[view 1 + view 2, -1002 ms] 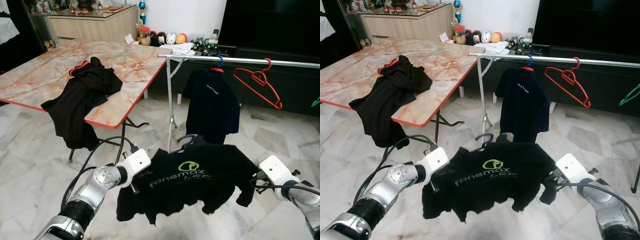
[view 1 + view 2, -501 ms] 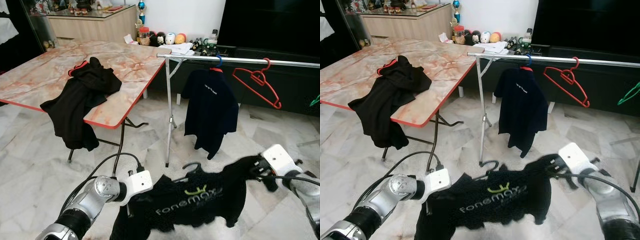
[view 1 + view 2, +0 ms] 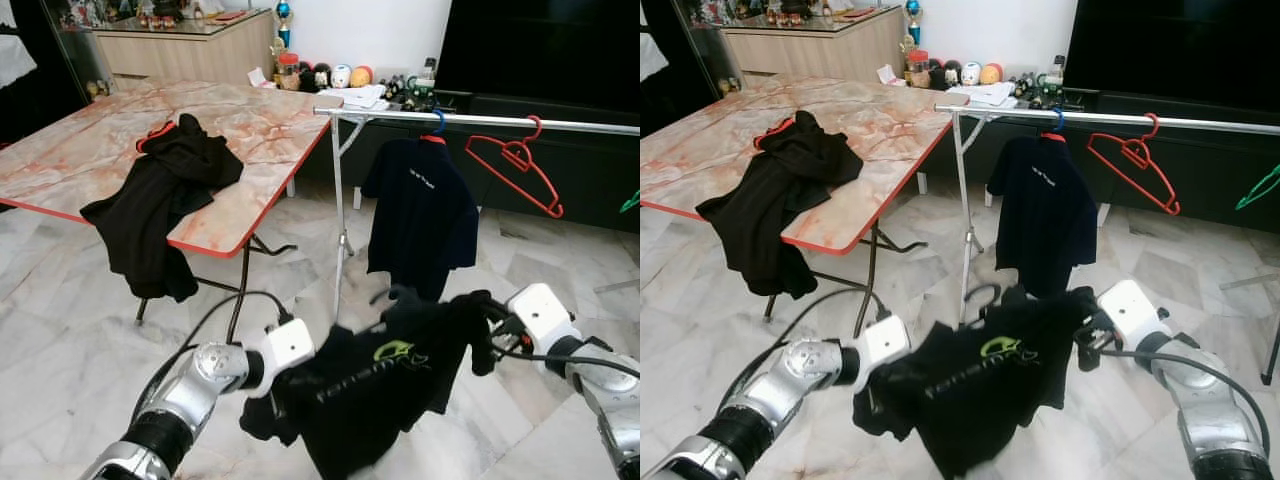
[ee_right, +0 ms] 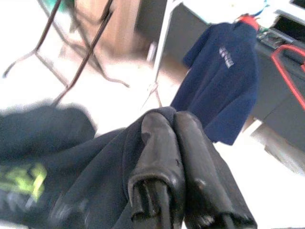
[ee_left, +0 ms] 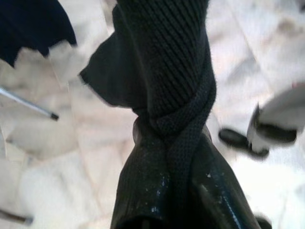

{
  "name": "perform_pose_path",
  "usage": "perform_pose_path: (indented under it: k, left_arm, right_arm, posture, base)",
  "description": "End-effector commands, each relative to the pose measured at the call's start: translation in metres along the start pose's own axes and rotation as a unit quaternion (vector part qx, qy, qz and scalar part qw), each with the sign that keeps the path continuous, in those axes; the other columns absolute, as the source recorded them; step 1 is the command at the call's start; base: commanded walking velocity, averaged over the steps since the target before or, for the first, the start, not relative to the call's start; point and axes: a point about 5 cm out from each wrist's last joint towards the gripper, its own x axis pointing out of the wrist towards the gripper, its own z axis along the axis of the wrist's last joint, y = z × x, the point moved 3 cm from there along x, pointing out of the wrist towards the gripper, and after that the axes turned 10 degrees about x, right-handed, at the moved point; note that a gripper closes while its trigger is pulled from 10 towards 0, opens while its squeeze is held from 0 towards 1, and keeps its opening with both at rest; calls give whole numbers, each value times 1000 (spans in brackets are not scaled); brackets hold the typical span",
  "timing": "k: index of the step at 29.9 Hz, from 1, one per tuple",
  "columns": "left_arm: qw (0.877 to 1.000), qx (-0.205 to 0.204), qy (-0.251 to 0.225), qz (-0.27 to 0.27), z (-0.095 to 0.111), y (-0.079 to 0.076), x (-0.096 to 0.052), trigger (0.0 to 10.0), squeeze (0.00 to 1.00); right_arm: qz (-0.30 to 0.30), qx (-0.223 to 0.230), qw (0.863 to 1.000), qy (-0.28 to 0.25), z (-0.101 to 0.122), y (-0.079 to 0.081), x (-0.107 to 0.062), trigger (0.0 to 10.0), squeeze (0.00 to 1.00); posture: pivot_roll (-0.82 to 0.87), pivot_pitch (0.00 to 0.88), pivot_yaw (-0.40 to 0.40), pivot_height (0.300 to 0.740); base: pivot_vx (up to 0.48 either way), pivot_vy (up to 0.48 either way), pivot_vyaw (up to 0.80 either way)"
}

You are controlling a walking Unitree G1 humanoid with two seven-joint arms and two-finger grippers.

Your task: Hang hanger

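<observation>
A black T-shirt (image 3: 372,385) with a green logo hangs bunched between my two grippers, low over the floor in front of the clothes rail (image 3: 480,120). It is on a dark hanger whose hook (image 3: 385,296) sticks up above the collar. My left gripper (image 5: 167,136) is shut on one twisted end of the shirt. At the other end my right gripper (image 4: 167,121) is shut on a fold of the cloth. On the rail hang a navy shirt (image 3: 420,215) and an empty red hanger (image 3: 515,160).
A marble-topped folding table (image 3: 250,205) with a red edge stands at the left, and a black garment (image 3: 160,205) hangs over its side. The rail's metal post (image 3: 338,220) stands just beyond the shirt. A green hanger (image 3: 1260,190) shows at the far right.
The shirt was stretched wide between the grippers, then dipped at the left. Now both grippers are closer together and the shirt hangs bunched, with the left end higher again.
</observation>
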Motion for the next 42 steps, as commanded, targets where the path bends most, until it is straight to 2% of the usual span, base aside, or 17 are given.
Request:
perform_pose_path:
  k: [1, 8, 9, 10, 13, 17, 19, 24, 25, 27, 28, 30, 31, 35, 37, 41, 42]
  left_arm:
    - [998, 15, 50, -36, -17, -10, -4, 0, 0]
    - [998, 8, 35, -60, -13, -16, -5, 0, 0]
    - [999, 23, 37, -18, -11, -5, -4, 0, 0]
    - [999, 28, 37, 7, -9, 2, -4, 0, 0]
    - [998, 33, 26, 48, -4, 13, -3, 0, 0]
    - [996, 2, -19, 91, 11, 26, -4, 0, 0]
    - [995, -17, -49, 80, 18, 26, -5, 0, 0]
    - [998, -15, -45, 44, 16, 16, -4, 0, 0]
    - [998, -16, -42, 34, 14, 13, -4, 0, 0]
    - [998, -16, -42, 34, 14, 13, -4, 0, 0]
    - [999, -16, -38, 27, 13, 10, -4, 0, 0]
    - [999, -16, -38, 27, 13, 10, -4, 0, 0]
    - [999, -15, -34, 23, 11, 8, -4, 0, 0]
    - [999, -16, -29, 30, 7, 9, -4, 0, 0]
    - [998, -20, -30, 45, 7, 14, -5, 0, 0]
    - [998, -21, -31, 46, 8, 14, -4, 0, 0]
    - [999, -26, -32, 33, 8, 11, -4, 0, 0]
  right_arm:
    - [-15, 25, 996, -83, 39, -8, 0, 0, 0]
    - [5, -22, 999, -26, 22, -2, 1, 0, 0]
    - [44, -75, 995, 47, -4, 11, 0, 0, 0]
    - [58, -89, 992, 72, -14, 16, -1, 0, 0]
    - [67, -93, 989, 93, -24, 20, -2, 0, 0]
    - [63, -100, 986, 120, -36, 20, -5, 0, 0]
    - [54, -97, 986, 123, -39, 18, -6, 0, 0]
    - [50, -92, 987, 125, -40, 18, -6, 0, 0]
    - [45, -91, 986, 129, -42, 17, -7, 8431, 0]
    - [45, -91, 986, 129, -42, 17, -7, 8431, 0]
    - [41, -86, 986, 136, -45, 15, -8, 10000, 0]
    - [41, -86, 986, 136, -45, 15, -8, 10000, 0]
    - [38, -81, 986, 142, -46, 13, -9, 10000, 1000]
    - [53, -91, 980, 171, -52, 12, -17, 10000, 1000]
    - [105, -121, 959, 234, -70, 20, -33, 10000, 1000]
    - [114, -129, 954, 245, -74, 22, -36, 10000, 1000]
    - [87, -149, 949, 265, -78, 13, -41, 10000, 1000]
  posture:
    - [-80, 24, 34, 740]
    - [-81, 18, 31, 740]
    - [-79, 16, 30, 740]
    - [-79, 16, 30, 740]
    - [-78, 16, 28, 740]
    - [-78, 19, 30, 740]
    - [-76, 21, 31, 740]
    - [-80, 25, 33, 740]
    - [-80, 26, 33, 740]
    - [-80, 26, 33, 740]
    - [-79, 28, 35, 740]
    - [-79, 28, 35, 740]
    - [-79, 30, 36, 740]
    - [-84, 31, 37, 740]
    - [-84, 31, 37, 740]
    - [-84, 31, 37, 740]
    - [-90, 34, 36, 740]
  base:
    - [0, 0, 0]
    - [0, 0, 0]
    - [0, 0, 0]
    - [0, 0, 0]
    - [0, 0, 0]
    - [0, 0, 0]
    - [0, 0, 0]
    - [0, 0, 0]
    - [0, 0, 0]
    - [0, 0, 0]
    - [0, 0, 0]
    - [0, 0, 0]
    - [0, 0, 0]
    - [0, 0, 0]
    - [0, 0, 0]
    - [0, 0, 0]
    - [0, 0, 0]
